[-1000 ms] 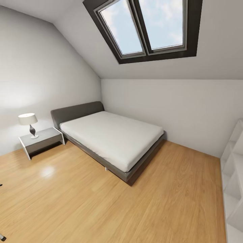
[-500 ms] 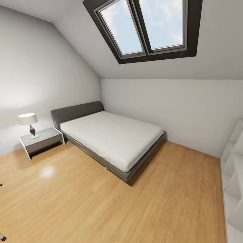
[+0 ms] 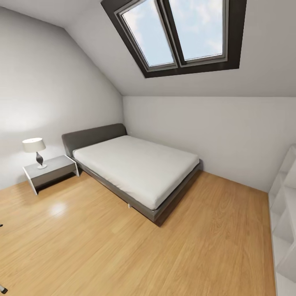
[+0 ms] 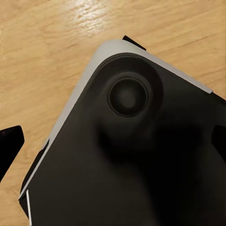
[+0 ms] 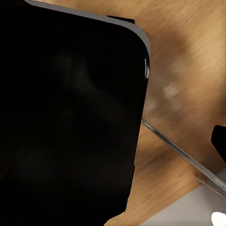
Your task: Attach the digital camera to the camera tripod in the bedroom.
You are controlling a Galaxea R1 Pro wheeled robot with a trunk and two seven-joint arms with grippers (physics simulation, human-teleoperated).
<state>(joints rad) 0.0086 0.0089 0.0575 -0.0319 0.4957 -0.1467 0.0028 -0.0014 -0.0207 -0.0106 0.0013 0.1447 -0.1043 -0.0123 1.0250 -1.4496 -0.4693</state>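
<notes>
Nothing's changed over the last second, head view is the exact same shot, so I'm basically parked and no closer to the job. I'm looking at the bedroom: grey bed (image 3: 137,170) with its white mattress, nightstand (image 3: 51,170) with a lamp (image 3: 35,150), skylight (image 3: 176,35), white shelf unit (image 3: 285,230). No digital camera anywhere I can see yet, just the tips of the camera tripod's legs at the left edge. Both wrist views are mostly my own dark base (image 4: 141,155) over wood floor (image 3: 102,255), so can't tell whether my fingers are released or clenched.

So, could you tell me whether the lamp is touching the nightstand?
Touching: in the head view the lamp stands with its base resting on the nightstand top.
</notes>
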